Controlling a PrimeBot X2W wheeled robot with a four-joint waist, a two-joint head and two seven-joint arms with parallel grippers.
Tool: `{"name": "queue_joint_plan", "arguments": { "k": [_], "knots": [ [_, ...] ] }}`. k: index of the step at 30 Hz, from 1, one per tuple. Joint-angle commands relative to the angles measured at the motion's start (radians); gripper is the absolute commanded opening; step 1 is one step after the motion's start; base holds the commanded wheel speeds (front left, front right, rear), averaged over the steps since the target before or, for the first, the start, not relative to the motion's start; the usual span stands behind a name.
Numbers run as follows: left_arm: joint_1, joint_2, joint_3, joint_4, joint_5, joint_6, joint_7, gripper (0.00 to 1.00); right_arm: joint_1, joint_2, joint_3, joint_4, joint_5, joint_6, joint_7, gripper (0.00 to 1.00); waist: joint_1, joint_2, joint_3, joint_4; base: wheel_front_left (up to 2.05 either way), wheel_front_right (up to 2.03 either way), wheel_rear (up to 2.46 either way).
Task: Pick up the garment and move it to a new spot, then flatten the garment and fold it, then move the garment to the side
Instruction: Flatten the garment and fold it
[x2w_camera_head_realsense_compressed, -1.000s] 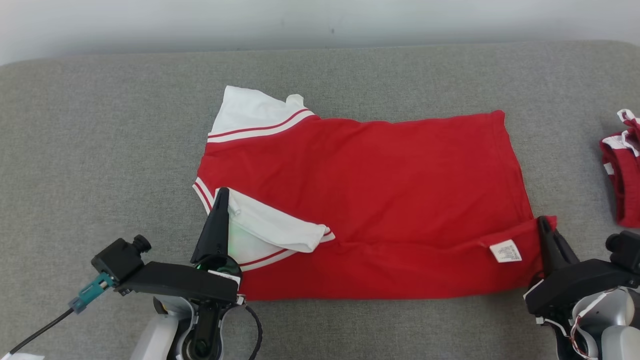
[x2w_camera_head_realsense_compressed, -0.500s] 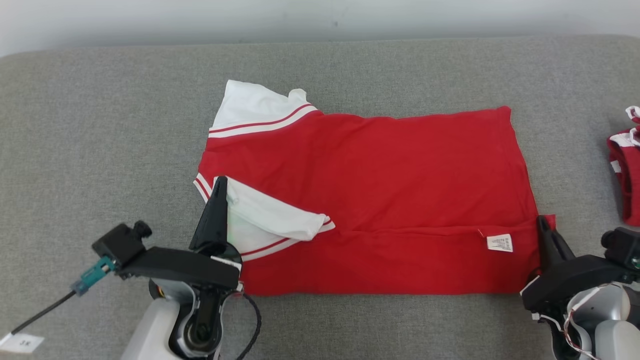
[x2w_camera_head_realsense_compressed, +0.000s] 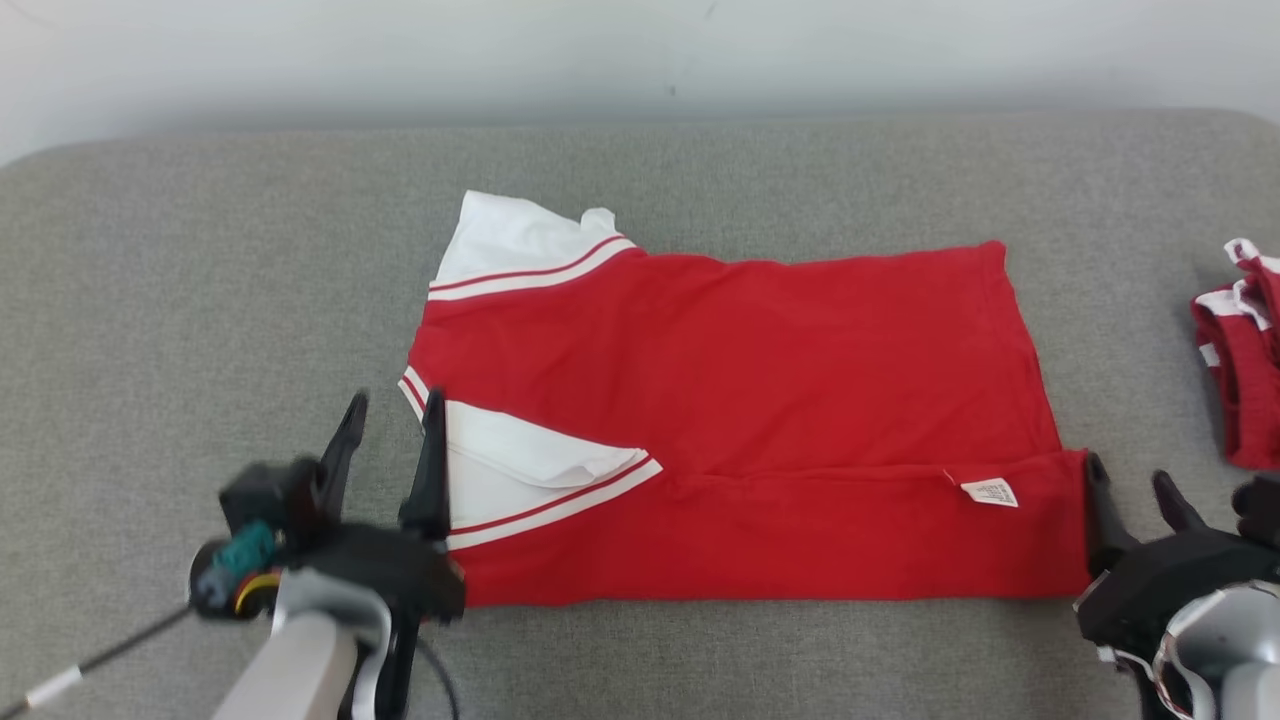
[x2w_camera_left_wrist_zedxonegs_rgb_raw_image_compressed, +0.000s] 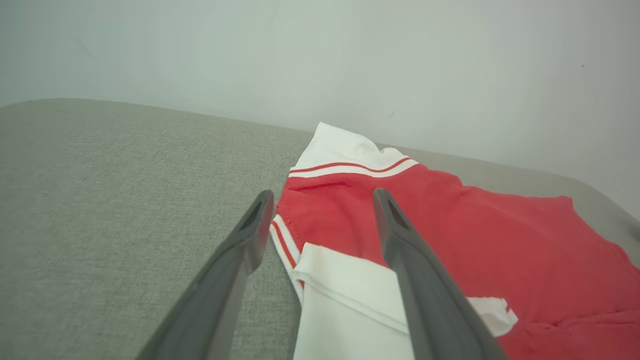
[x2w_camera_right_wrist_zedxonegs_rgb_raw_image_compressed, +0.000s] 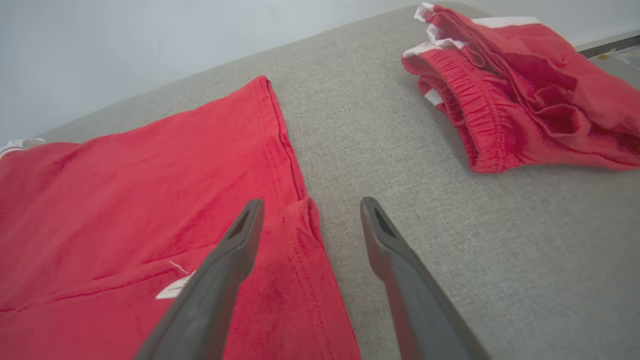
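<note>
The left gripper (x2w_camera_head_realsense_compressed: 395, 400) has its two fingers spread apart with nothing between them: in the left wrist view one finger lies over the white near sleeve (x2w_camera_left_wrist_zedxonegs_rgb_raw_image_compressed: 350, 295) and the other over the bare grey surface (x2w_camera_left_wrist_zedxonegs_rgb_raw_image_compressed: 100, 200). The right gripper (x2w_camera_head_realsense_compressed: 1128, 472) is likewise parted and empty at the garment's opposite end, one finger above the red hem corner and the other beside it over the surface. The garment (x2w_camera_head_realsense_compressed: 740, 380), a red shirt with white sleeves, lies spread across the middle of the grey surface, its near long edge turned over onto the body so that the near sleeve and a small white label (x2w_camera_head_realsense_compressed: 990, 491) face up. A second red garment (x2w_camera_head_realsense_compressed: 1240, 370) sits bunched well apart at the right edge. The folding step appears to be in hand, with the first lengthwise fold laid. The next move probably calls for both grippers to return to the near folded edge, pinching at its left and right corners, without dragging the laid fold.
</note>
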Motion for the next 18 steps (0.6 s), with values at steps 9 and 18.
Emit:
{"name": "queue_joint_plan", "arguments": {
  "k": [9, 18],
  "knots": [
    [0.191, 0.087, -0.078, -0.105, 0.104, 0.136, 0.102, 1.00, 0.099, 0.006, -0.028, -0.113, -0.042, -0.003, 0.120, 1.00, 0.0001, -0.0001, -0.052, -0.004, 0.00, 0.00, 0.00],
    [0.228, 0.083, -0.125, -0.101, 0.135, 0.210, 0.202, 1.00, 0.080, 0.006, 0.005, -0.064, -0.118, -0.003, 0.126, 1.00, 0.0001, -0.0001, -0.042, -0.006, 0.00, 0.00, 0.00]
  ]
}}
